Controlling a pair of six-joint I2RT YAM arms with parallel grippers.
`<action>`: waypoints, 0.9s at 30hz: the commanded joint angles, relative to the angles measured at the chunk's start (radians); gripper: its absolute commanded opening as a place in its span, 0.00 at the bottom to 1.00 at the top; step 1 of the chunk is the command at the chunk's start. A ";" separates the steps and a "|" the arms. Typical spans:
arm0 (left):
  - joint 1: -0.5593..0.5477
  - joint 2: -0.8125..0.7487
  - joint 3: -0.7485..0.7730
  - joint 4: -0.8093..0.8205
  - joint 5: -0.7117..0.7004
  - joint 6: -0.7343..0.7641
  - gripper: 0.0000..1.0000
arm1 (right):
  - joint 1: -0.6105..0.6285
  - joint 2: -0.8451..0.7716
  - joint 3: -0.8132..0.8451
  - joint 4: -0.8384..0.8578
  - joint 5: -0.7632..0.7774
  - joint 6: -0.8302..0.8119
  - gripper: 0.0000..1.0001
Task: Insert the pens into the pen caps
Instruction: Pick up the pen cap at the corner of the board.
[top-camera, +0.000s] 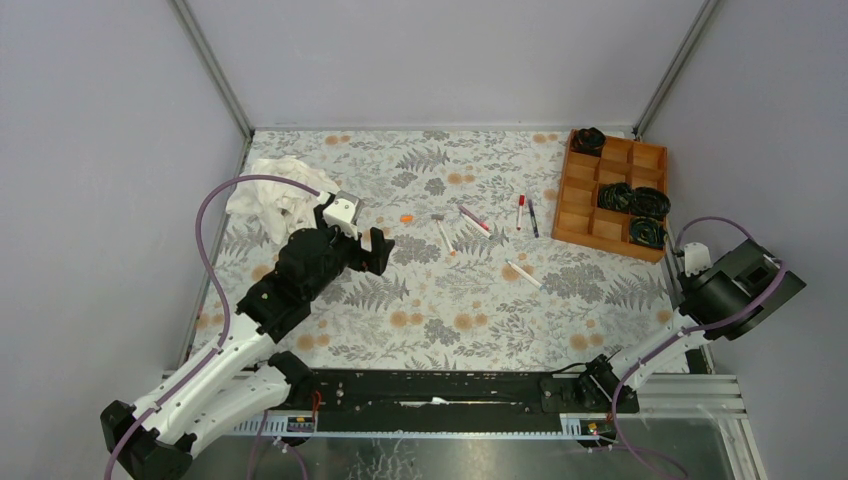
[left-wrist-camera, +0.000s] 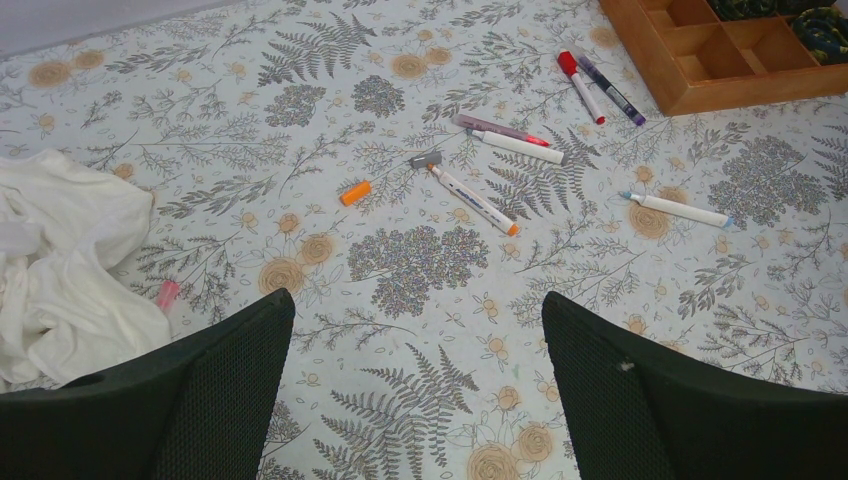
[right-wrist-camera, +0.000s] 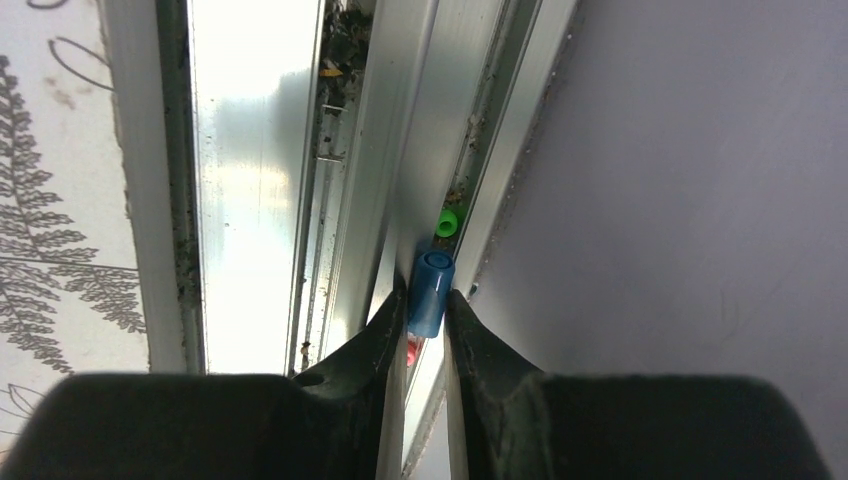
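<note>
Right wrist view only: right gripper (right-wrist-camera: 427, 300), fingers drawn almost together, pinching a blue cap (right-wrist-camera: 431, 292) by its sides. It sits over the aluminium frame rail (right-wrist-camera: 250, 180), hard against the grey wall (right-wrist-camera: 700, 200), so there is little room on the right. A green cap (right-wrist-camera: 447, 222) lies in the rail channel just beyond. A red scrap (right-wrist-camera: 411, 350) shows under the blue cap; can't identify it. The top view places this gripper off the right edge of the table cover (top-camera: 450, 310), near the wooden tray (top-camera: 585, 195), but resolves neither the fingers nor the cap.

Left wrist view: left gripper (left-wrist-camera: 415, 305) spread wide, nothing between the fingers, above bare cover.
- Orange cap (left-wrist-camera: 355, 192), lying alone.
- Dark grey cap (left-wrist-camera: 426, 159) at the far end of an orange-tipped white pen (left-wrist-camera: 472, 199), touching or nearly so.
- Pinkish pen (left-wrist-camera: 500, 130) and plain white pen (left-wrist-camera: 518, 147), side by side.
- Red-capped pen (left-wrist-camera: 581, 86) and purple pen (left-wrist-camera: 610, 88), just left of the tray.
- Blue-ended white pen (left-wrist-camera: 675, 209), apart to the right.
- White cloth (left-wrist-camera: 60, 260) on the left, with a pink bit (left-wrist-camera: 167, 293) at its edge that can't be picked out from above.

Blue print on the orange-tipped pen's barrel is too small to read.

There is open cover between the left gripper and the pens.
</note>
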 joint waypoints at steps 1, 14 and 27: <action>0.009 -0.015 -0.008 0.027 -0.022 0.016 0.97 | -0.223 0.213 -0.075 -0.043 0.052 -0.033 0.11; 0.009 -0.020 -0.008 0.028 -0.025 0.017 0.97 | -0.222 0.032 -0.011 -0.168 -0.094 -0.012 0.10; 0.009 -0.020 -0.008 0.028 -0.026 0.018 0.97 | -0.223 -0.044 -0.001 -0.210 -0.127 -0.015 0.10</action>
